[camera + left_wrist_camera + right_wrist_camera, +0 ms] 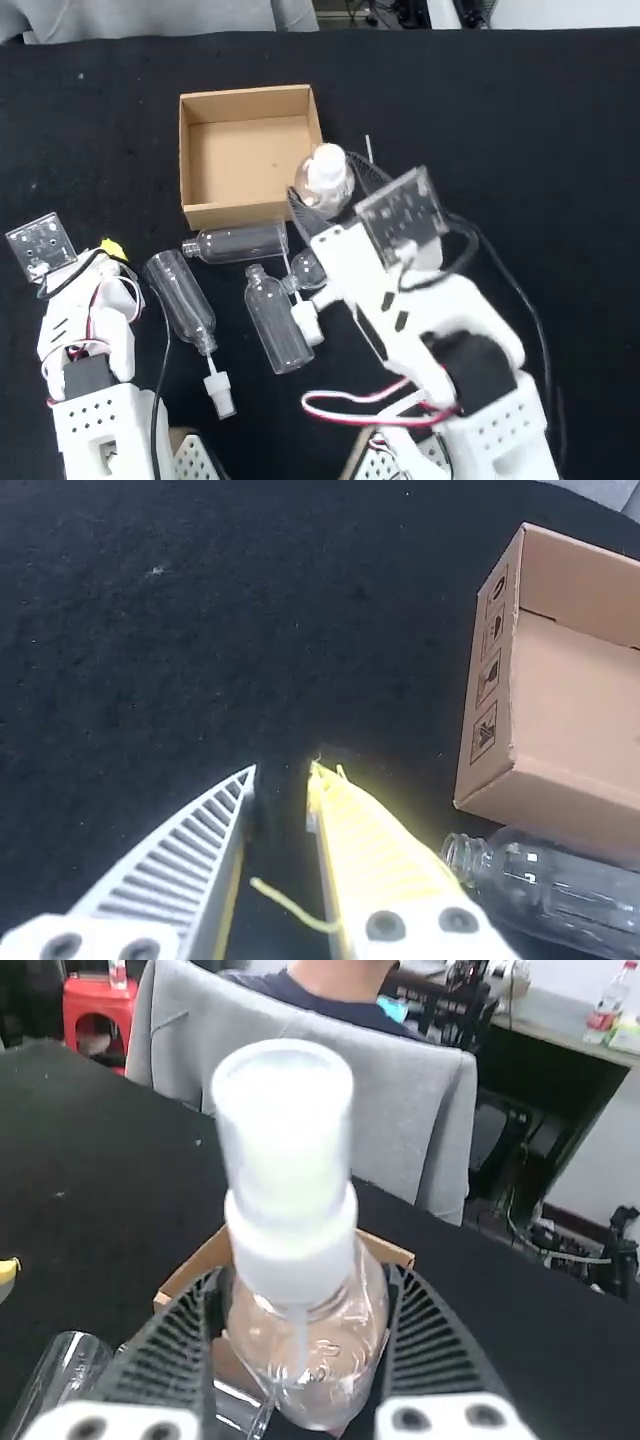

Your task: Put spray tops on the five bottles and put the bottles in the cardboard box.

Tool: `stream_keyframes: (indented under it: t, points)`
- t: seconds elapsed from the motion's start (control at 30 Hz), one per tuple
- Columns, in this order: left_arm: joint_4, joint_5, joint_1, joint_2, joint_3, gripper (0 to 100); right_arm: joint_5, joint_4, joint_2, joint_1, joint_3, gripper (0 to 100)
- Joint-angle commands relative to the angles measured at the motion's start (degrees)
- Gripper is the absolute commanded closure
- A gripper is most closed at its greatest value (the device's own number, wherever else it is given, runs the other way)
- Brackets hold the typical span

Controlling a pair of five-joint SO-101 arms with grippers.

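My right gripper is shut on a clear bottle with a white spray top. It holds the bottle upright at the right edge of the open cardboard box. Three clear bottles lie on the black table: one just in front of the box, one to its left, and one in the middle. A fourth bottle is partly hidden by the right arm. My left gripper is open over bare table, left of the box, with an uncapped bottle beside its yellow finger.
A white spray top lies at the neck end of the left bottle. Another spray top rests against the middle bottle. The box has nothing inside. Bare black table stretches to the left and far right.
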Motion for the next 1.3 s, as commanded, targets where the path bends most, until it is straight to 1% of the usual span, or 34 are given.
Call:
stream_keyframes:
  t: [0.0, 0.37, 0.6, 0.77, 1.27]
  points:
    - [-0.18, -0.62, -0.04, -0.70, -0.40, 92, 0.00, -0.44, 5.49, 1.41, -6.29, 94.1]
    - [-0.18, -0.62, -0.04, -0.70, -0.31, 92, 0.00, -0.44, 22.11, 1.41, -17.10, 94.3]
    - [-0.18, -0.62, -0.04, -0.70, -0.31, 92, -0.09, -0.44, 29.14, 1.41, -22.37, 94.5]
    - [-0.18, -0.62, -0.04, -0.70, -0.31, 92, -3.69, -0.44, 34.68, 1.32, -26.42, 94.2]
    - [-0.18, -0.70, -0.04, -0.70, -0.31, 92, -3.69, -0.44, 51.21, 1.32, -38.55, 94.5]
